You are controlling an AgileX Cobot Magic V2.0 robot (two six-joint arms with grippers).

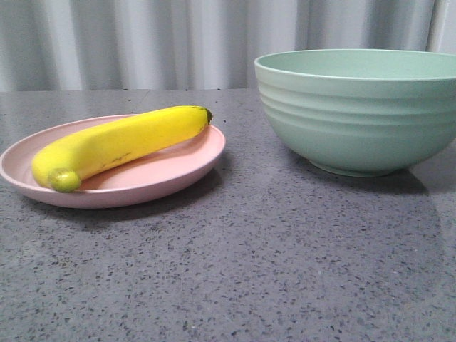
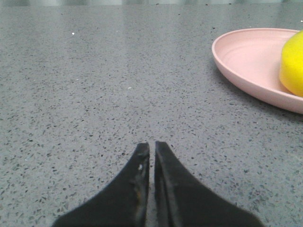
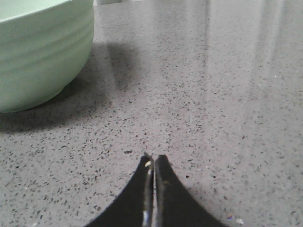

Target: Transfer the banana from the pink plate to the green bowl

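Note:
The yellow banana (image 1: 117, 144) lies across the pink plate (image 1: 178, 171) at the left of the front view, its greenish stub toward the front left. The green bowl (image 1: 360, 114) stands at the right, empty as far as shows. Neither gripper shows in the front view. My left gripper (image 2: 152, 144) is shut and empty, low over bare table, with the pink plate (image 2: 246, 61) and a bit of the banana (image 2: 292, 66) some way off. My right gripper (image 3: 154, 157) is shut and empty over bare table, apart from the green bowl (image 3: 42, 52).
The grey speckled tabletop (image 1: 249, 263) spreads between and in front of plate and bowl. A pale pleated curtain (image 1: 142, 43) hangs behind the table's far edge.

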